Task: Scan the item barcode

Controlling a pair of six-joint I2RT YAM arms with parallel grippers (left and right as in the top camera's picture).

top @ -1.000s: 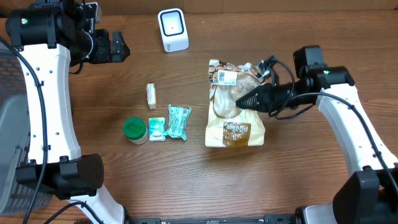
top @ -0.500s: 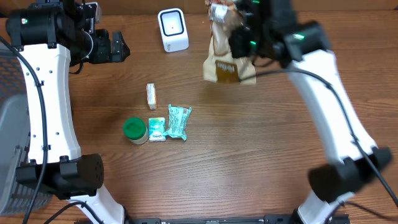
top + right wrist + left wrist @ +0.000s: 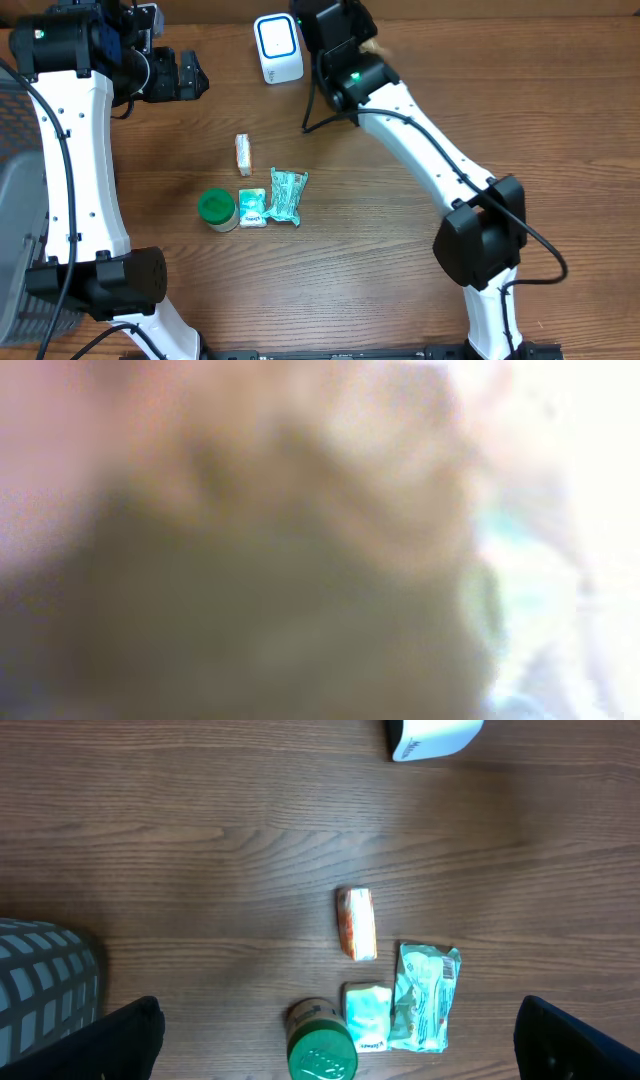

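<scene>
The right arm (image 3: 420,140) has swung from 3 o'clock to 12 o'clock; the right fingers, hidden beneath it, grip the bread bag (image 3: 250,540), lifted off the worktop (image 3: 400,280) beside the scanner (image 3: 278,47). The left fingers (image 3: 110,1045) stay wide.

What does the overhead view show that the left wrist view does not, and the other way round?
Only overhead: the right arm, its end beside the scanner, and the left claw seen from outside. Only left wrist: that claw's fingers, spread wide at the lower corners. Both: the scanner, the orange packet, the green-lidded jar, the small teal packet, the teal pouch and the grey basket.
</scene>
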